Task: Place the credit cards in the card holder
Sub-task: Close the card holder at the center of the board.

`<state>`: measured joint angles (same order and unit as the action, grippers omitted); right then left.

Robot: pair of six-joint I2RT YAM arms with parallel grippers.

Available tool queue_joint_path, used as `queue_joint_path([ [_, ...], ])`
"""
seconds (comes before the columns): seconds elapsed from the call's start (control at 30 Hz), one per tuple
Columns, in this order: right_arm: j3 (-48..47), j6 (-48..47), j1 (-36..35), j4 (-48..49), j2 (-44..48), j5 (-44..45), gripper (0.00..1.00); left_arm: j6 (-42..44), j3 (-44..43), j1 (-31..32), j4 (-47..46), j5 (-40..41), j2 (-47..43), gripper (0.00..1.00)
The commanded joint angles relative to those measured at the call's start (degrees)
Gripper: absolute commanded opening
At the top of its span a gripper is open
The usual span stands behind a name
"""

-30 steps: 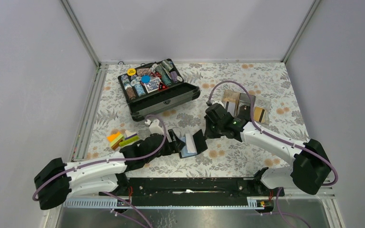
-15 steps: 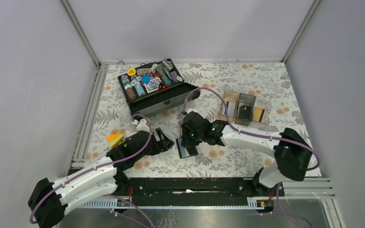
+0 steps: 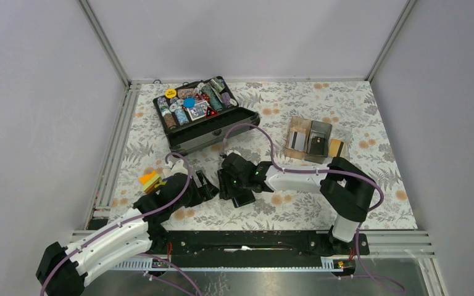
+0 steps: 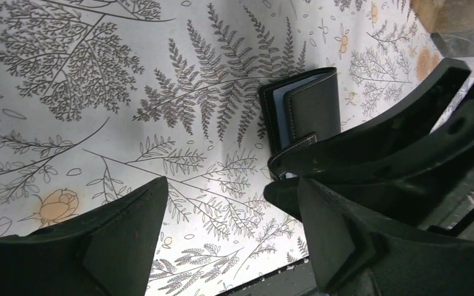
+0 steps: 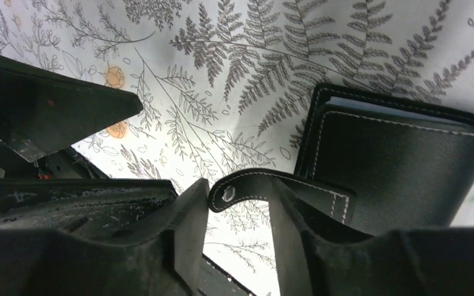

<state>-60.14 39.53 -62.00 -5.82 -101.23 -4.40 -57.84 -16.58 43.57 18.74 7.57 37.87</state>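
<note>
The right gripper [image 5: 239, 213] hangs low over the card holder [image 5: 401, 166] with its jaws partly apart. The holder's snap strap [image 5: 247, 188] lies across the gap and looks loose rather than pinched. Just left of the holder, the left gripper [image 4: 222, 200] stands wide apart over the bare table [image 4: 99, 92], holding nothing. The holder lies folded shut, with blue-grey pocket edges showing along one side, so it likely needs opening flat before any card goes in. A sound way is to pin the lower flap with the left fingers and lift the cover slowly by the strap, so the holder does not slide. The credit cards [image 3: 295, 140] sit in the clear tray [image 3: 344, 133], well beyond the holder to its right.
</note>
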Motion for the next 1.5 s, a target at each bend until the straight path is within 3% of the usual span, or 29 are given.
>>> queue_joint_path([
  [0.0,-2.4,-2.2,-0.5,-1.5,5.0,-0.9,0.53,-0.1,-0.2,-0.4,-1.2,-0.6,-0.3,0.81],
  [0.17,-1.2,-4.2,-0.5,-7.3,12.9,-1.2,0.69,0.2,-0.7,-0.6,-2.8,-0.9,0.0,0.86],
  [0.33,0.7,-6.5,0.6,-14.5,21.5,8.3,0.80,2.4,-1.6,-0.6,-4.8,-2.0,2.3,0.88],
  [0.5,7.5,-7.2,8.9,-13.6,24.1,6.7,0.68,3.7,-2.7,-0.5,-7.7,-4.0,5.6,0.88],
  [0.67,14.5,-9.3,15.4,-6.7,23.5,-0.7,0.64,3.0,-2.6,-0.4,-11.6,-5.8,9.2,0.88],
  [1.07,20.8,-7.6,20.6,9.0,16.0,-15.4,0.56,2.0,-3.0,0.8,-18.4,-7.3,16.9,0.89],
  [1.47,22.3,-5.1,20.8,16.1,9.0,-22.0,0.54,0.6,-4.8,2.7,-24.2,-6.9,24.5,0.98],
])
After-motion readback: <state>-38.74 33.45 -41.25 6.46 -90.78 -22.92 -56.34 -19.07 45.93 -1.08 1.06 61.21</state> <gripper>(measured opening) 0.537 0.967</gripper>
